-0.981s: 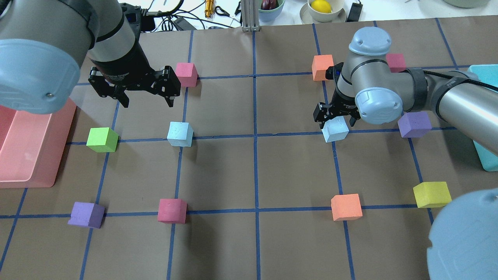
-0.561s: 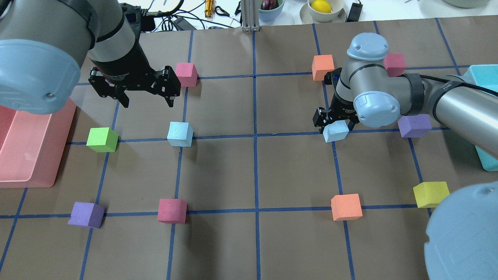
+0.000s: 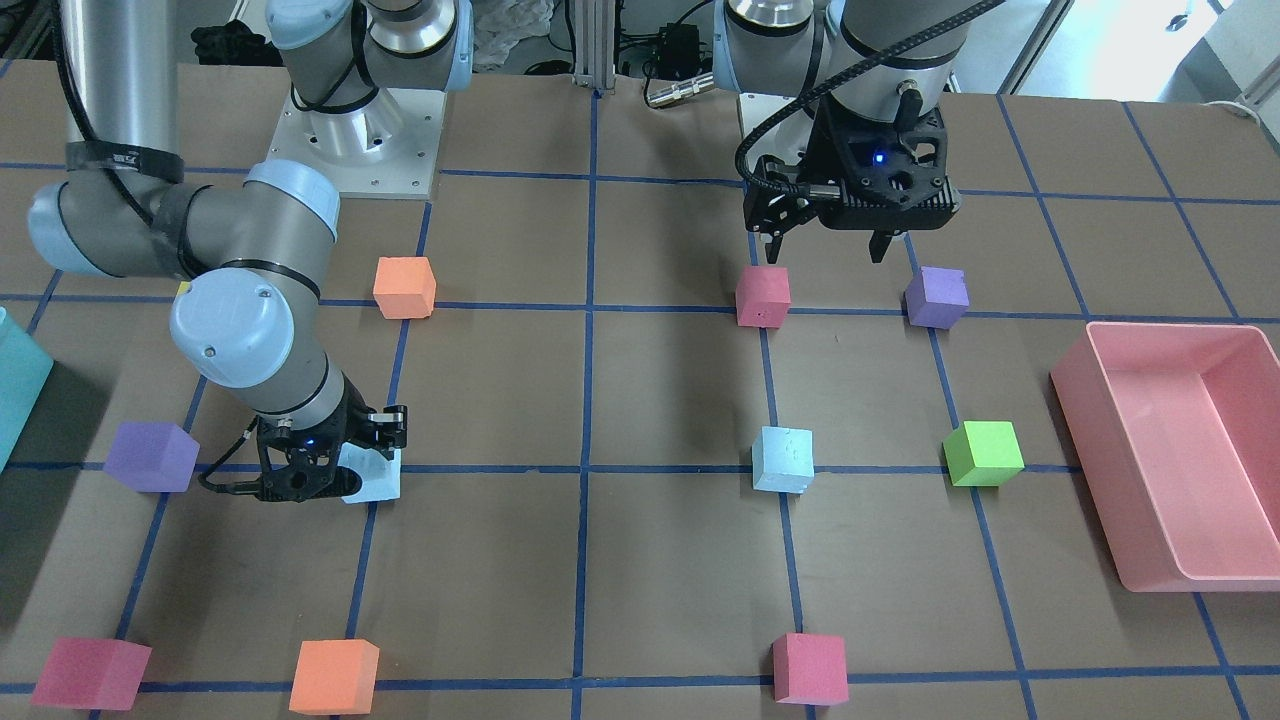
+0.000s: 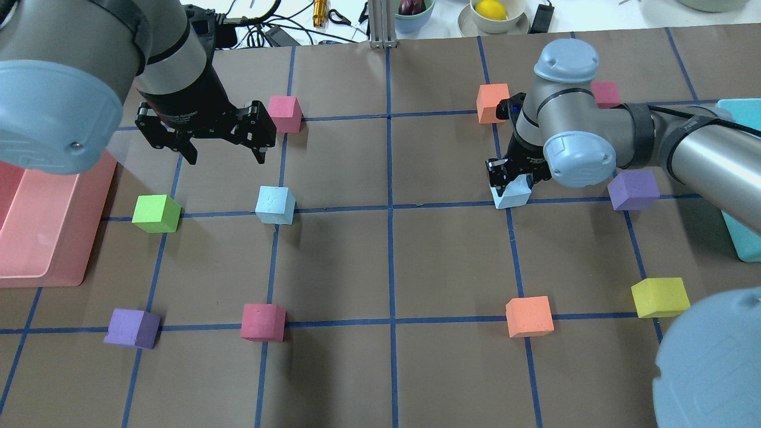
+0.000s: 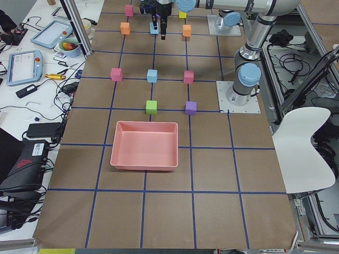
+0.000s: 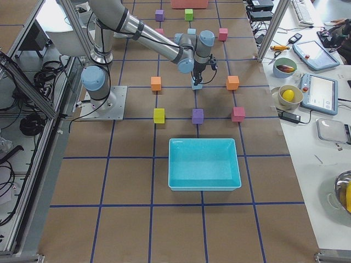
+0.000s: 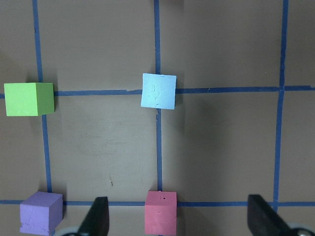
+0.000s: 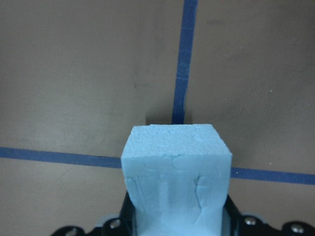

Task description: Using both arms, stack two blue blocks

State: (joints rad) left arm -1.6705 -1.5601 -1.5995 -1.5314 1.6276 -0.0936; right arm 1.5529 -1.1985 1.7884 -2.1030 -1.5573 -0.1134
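Front view: a pink bin [image 3: 1190, 450] sat on the brown bench [image 3: 600, 580]; the right fingers [image 3: 395, 425] squeezed a blue block [image 3: 378, 482]. Overhead: a lemon [image 4: 491, 9] lay in a bowl [image 4: 496, 22]; the left fingers [image 4: 260, 145] hung apart near the other block [image 4: 275, 205].

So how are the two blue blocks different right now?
The right block is pinched in the right tool; the left block sits free, with nothing touching it. The right block is partly hidden under the arm; the left block is in plain sight, and the open left tool hangs apart from it. Both are pale blue cubes of the same size, at tape crossings.
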